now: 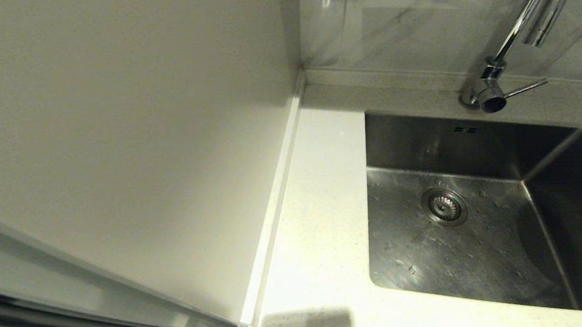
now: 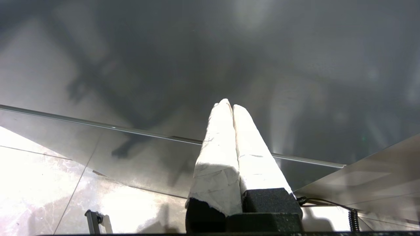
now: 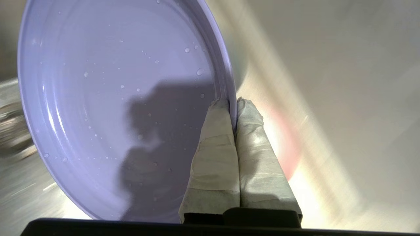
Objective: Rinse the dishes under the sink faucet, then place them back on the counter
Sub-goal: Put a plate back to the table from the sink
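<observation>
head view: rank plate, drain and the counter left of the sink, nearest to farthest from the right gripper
1. Plate: its rim is clamped in the right gripper; only a sliver of it shows at the head view's right edge.
2. Drain: mid-floor of the sink, to the left of the plate.
3. Counter: the strip beyond the sink's left wall, farthest.

The left gripper is idle, shut on nothing.

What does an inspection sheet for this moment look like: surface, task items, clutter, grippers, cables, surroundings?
Surface: white speckled counter bare beside the sink; droplets on the basin floor.
Task items: lilac plate wet with droplets, held by its rim; faucet shows no water running; bowls not seen.
Clutter: nothing seen.
Grippers: right gripper shut on the plate rim; left gripper shut, empty, away from the sink.
Cables: one thin dark cable by the left gripper base.
Surroundings: grey marbled wall tile behind the faucet.
</observation>
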Controlling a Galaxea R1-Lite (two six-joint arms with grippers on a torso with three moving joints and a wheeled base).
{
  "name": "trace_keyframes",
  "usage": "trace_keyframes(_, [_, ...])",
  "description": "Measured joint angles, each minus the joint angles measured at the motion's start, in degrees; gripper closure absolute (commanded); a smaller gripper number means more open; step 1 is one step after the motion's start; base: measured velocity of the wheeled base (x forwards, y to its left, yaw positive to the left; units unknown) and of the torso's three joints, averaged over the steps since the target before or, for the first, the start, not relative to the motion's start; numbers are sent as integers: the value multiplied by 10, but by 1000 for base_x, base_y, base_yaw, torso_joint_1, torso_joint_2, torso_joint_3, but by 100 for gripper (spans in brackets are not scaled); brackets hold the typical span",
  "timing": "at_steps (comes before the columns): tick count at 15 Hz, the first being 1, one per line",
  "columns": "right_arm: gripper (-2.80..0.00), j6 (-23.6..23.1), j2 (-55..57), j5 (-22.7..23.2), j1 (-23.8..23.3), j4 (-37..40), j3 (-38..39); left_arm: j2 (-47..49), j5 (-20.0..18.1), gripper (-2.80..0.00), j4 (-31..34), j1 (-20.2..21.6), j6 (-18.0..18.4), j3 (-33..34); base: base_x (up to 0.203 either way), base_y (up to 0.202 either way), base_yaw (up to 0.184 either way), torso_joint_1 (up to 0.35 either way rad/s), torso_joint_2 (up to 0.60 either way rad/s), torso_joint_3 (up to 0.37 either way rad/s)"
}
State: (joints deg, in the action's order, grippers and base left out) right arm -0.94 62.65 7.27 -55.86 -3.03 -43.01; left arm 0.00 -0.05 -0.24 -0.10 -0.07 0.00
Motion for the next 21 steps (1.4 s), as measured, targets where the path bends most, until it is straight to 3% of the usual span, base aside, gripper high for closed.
trace_keyframes(2, [0,51,-9,32,-33,96,-35,0,0,0,0,0,0,0,0,0,0,0,0,0])
trace_keyframes(4, [0,73,-15,56,-94,176,-67,0,0,0,0,0,0,0,0,0,0,0,0,0])
trace_keyframes(9, [0,43,-24,68,-296,211,-70,0,0,0,0,0,0,0,0,0,0,0,0,0])
trace_keyframes(12, [0,-19,-4,116,-424,202,-60,0,0,0,0,0,0,0,0,0,0,0,0,0])
trace_keyframes(16, [0,-160,50,243,-581,198,-39,0,0,0,0,0,0,0,0,0,0,0,0,0])
trace_keyframes(21, [0,-318,96,359,-740,197,4,0,0,0,0,0,0,0,0,0,0,0,0,0])
